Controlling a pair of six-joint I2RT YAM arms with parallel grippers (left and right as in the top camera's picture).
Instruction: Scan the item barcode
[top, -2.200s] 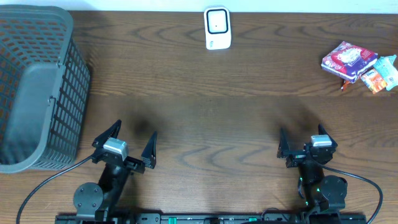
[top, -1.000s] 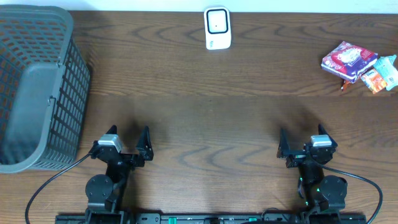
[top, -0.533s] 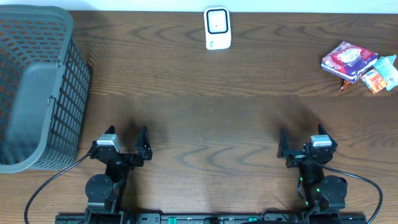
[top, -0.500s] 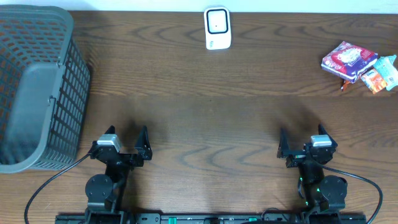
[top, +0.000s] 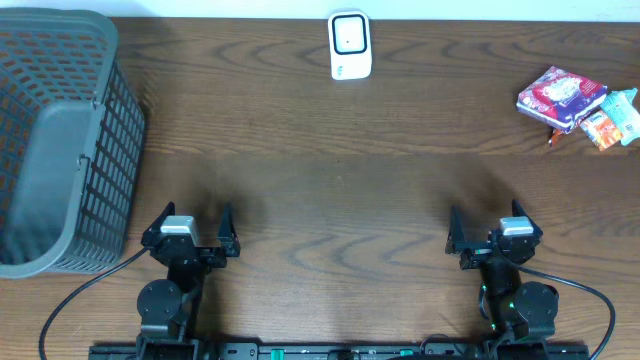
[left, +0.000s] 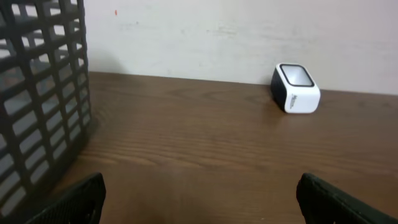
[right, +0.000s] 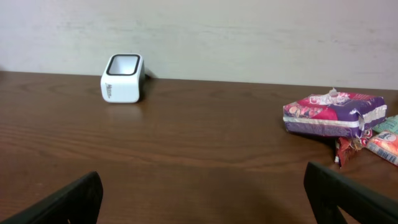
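Finished in matte black throughout, both arms alike. Ends in the left gripper and the right gripper, each with flat, tapering black fingers that read as dark wedges from the wrist cameras. Carries a small silver-grey block atop each wrist. Built on round black joint housings. Trails a thin black cable looping out from each wrist. Shows tiny green lights on the right arm's column. Mounted on a black rail.
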